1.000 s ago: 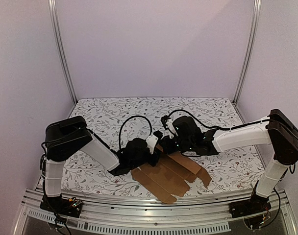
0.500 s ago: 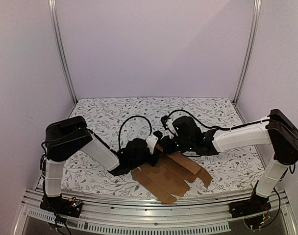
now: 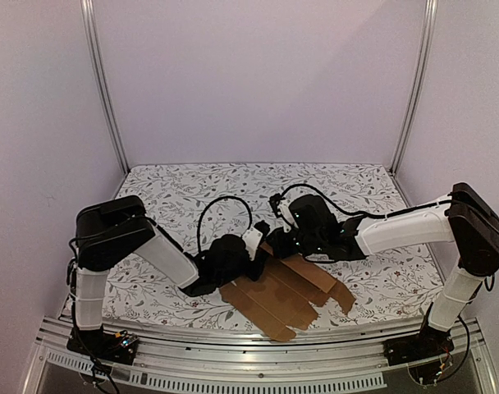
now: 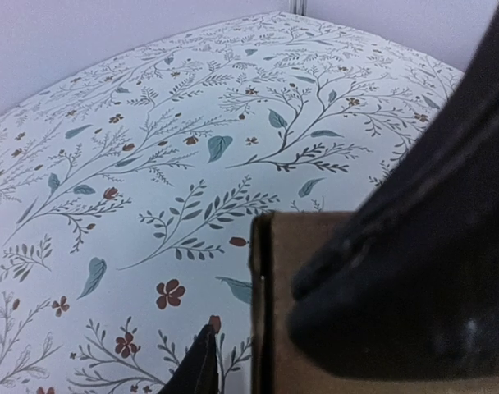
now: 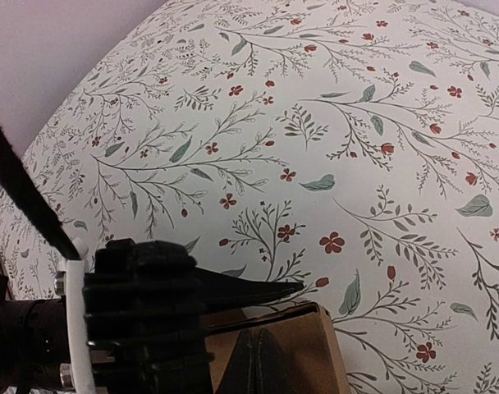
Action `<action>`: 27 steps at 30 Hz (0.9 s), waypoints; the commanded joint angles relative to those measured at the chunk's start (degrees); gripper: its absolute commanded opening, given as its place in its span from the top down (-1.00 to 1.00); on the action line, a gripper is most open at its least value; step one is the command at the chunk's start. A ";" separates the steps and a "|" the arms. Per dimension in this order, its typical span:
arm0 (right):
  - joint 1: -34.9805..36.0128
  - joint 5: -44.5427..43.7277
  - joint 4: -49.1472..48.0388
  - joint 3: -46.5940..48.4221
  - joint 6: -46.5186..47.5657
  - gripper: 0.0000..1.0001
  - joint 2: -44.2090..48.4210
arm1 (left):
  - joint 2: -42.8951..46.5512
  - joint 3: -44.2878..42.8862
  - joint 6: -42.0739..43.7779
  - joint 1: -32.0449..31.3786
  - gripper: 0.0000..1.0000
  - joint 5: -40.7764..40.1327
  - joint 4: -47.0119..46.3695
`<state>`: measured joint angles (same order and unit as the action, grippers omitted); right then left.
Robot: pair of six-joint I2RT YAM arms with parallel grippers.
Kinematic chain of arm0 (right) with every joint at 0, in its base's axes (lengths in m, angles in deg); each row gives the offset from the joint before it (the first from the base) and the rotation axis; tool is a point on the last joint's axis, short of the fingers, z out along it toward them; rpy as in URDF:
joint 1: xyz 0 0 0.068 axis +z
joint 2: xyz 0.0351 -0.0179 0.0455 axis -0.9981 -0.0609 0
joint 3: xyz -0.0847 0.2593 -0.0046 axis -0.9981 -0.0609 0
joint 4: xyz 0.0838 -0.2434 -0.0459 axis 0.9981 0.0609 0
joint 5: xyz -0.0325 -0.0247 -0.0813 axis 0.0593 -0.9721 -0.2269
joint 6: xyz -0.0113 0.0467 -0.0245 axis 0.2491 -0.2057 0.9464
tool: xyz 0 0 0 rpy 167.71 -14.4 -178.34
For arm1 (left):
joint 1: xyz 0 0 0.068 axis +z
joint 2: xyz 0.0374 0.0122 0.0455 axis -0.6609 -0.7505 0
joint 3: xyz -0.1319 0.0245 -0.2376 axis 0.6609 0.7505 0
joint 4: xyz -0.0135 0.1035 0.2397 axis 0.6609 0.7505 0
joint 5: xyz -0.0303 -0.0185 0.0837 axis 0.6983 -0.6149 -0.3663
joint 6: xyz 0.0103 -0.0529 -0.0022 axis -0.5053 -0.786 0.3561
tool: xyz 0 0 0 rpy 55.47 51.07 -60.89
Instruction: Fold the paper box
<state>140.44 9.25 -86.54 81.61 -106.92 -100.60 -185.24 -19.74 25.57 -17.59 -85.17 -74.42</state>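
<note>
The paper box (image 3: 284,294) is a flat brown die-cut sheet lying on the table in front of both arms, with its far end raised where the grippers meet. My left gripper (image 3: 254,244) reaches in from the left. In the left wrist view its jaws (image 4: 258,369) are apart: one thin fingertip (image 4: 197,368) stands off the cardboard panel's edge (image 4: 266,312), and a dark mass covers the panel's right side. My right gripper (image 3: 281,238) is shut. Its fingers (image 5: 266,361) lie together against the raised cardboard flap (image 5: 315,345). The left gripper's finger (image 5: 249,289) lies just behind that flap.
The table is covered with a white floral cloth (image 3: 200,193). It is enclosed by lilac walls and metal posts (image 3: 102,90). A black cable (image 3: 221,209) loops above the left wrist. The left arm's body (image 5: 135,320) fills the right wrist view's lower left.
The left gripper has crept slightly to the left, and its cable loop shifted with it. The right arm and the cardboard have barely moved.
</note>
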 commanded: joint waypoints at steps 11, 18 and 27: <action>-0.23 -0.28 2.30 -1.14 -0.21 1.00 0.88 | 1.84 0.84 -0.44 -1.52 1.00 -0.46 0.09; -0.42 -1.90 4.34 -0.96 0.58 0.85 3.94 | 3.30 1.06 -1.51 -1.55 1.00 -4.92 3.50; -2.14 -3.49 11.34 -1.03 4.35 0.59 12.62 | 5.42 1.21 -5.44 -1.50 1.00 -10.72 8.19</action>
<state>139.61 7.81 -80.37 80.78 -104.87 -92.25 -181.81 -18.62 22.75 -18.36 -91.99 -70.27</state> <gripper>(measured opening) 0.189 0.026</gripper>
